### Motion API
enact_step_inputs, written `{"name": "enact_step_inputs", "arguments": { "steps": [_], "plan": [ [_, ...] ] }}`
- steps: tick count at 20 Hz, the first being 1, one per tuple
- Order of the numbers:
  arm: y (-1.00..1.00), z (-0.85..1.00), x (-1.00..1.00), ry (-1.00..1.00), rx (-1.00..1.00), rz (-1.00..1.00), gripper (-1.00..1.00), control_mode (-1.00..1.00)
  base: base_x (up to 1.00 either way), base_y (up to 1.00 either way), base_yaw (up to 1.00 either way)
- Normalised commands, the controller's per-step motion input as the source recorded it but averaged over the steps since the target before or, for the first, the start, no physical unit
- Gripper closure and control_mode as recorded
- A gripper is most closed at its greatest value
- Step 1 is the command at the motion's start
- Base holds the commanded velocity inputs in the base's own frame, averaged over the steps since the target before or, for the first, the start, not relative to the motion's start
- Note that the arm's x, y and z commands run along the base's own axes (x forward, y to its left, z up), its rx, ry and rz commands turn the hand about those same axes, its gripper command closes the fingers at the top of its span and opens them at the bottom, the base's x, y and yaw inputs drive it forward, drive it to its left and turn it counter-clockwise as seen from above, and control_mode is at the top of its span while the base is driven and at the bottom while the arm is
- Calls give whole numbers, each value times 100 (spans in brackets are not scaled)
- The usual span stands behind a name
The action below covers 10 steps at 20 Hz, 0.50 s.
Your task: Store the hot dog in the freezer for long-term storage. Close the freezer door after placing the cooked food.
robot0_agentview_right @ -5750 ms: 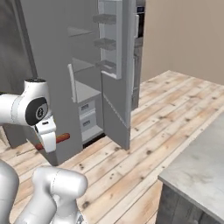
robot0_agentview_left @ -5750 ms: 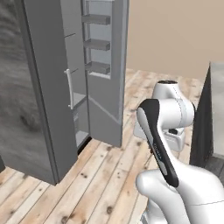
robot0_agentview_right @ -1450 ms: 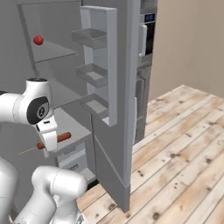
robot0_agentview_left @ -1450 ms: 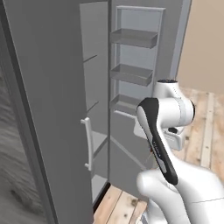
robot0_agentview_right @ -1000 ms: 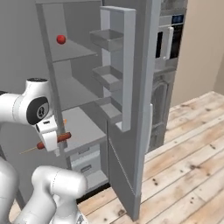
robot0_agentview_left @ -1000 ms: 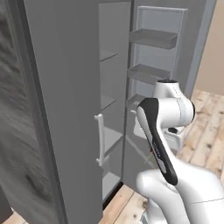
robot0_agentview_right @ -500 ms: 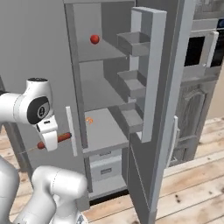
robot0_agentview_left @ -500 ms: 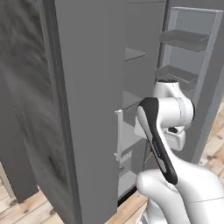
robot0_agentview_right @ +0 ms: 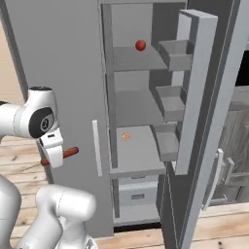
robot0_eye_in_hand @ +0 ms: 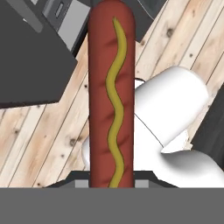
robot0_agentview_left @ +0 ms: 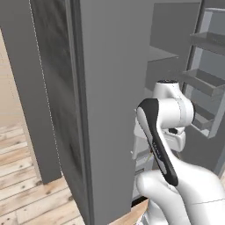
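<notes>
Hot dog gripped, freezer standing open ahead.

My gripper (robot0_agentview_right: 57, 156) is clamped on the hot dog (robot0_eye_in_hand: 111, 92), held low at my left in front of the plain grey door (robot0_agentview_right: 58, 73). Beyond it, the freezer (robot0_agentview_right: 138, 146) has a small orange item (robot0_agentview_right: 126, 136) on its lower shelf and a red ball (robot0_agentview_right: 140, 45) on the top shelf. The freezer door (robot0_agentview_right: 202, 92) is swung wide, its bins (robot0_agentview_right: 168, 104) showing nothing inside.

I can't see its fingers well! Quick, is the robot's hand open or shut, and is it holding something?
Gripper: shut on the hot dog, a red-brown sausage with a mustard squiggle, outside the freezer.
</notes>
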Motion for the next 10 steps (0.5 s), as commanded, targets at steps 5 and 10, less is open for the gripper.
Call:
{"name": "enact_step_inputs", "arguments": {
  "steps": [5,10],
  "plan": [
    [0,0,0,0,0,0,100,100,1,-51,24],
    [0,0,0,0,0,0,100,100,0,-50,17]
  ]
}}
